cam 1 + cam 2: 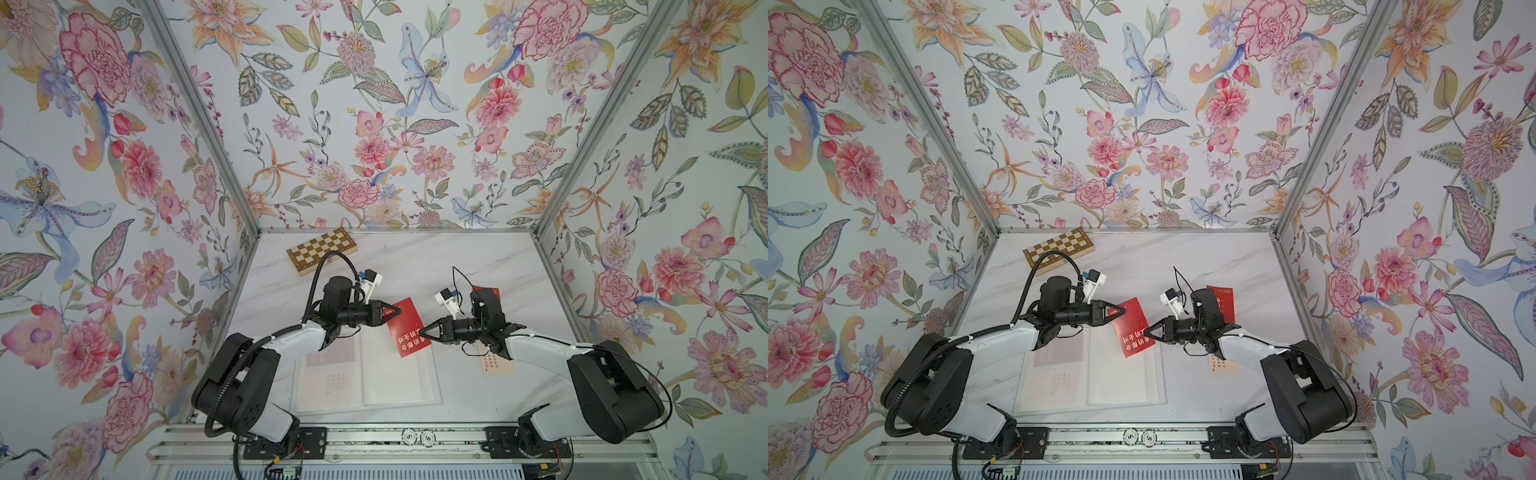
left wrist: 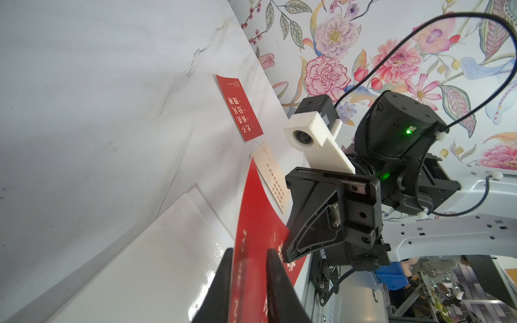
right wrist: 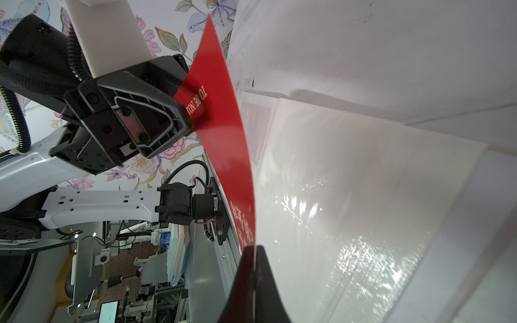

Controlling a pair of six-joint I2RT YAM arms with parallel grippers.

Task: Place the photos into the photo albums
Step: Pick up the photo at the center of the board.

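Note:
A red photo [image 1: 405, 338] with white print hangs above the open photo album [image 1: 395, 382], over its right page. My left gripper [image 1: 398, 310] has closed in on the photo's far corner, with a finger on each face of the card [image 2: 260, 212]. My right gripper [image 1: 422, 332] is shut on the photo's opposite edge, and in its wrist view the card [image 3: 223, 125] bows away from the fingertips [image 3: 263, 268]. The album's glossy white page [image 3: 363, 195] lies just below. A faint pinkish card [image 1: 332, 353] shows on the left page.
A second red photo [image 1: 494, 292] and a cream photo [image 1: 496, 365] lie on the marble table right of the album, partly under my right arm. A checkered wooden chessboard box [image 1: 322, 249] sits at the back left. Floral walls close in three sides.

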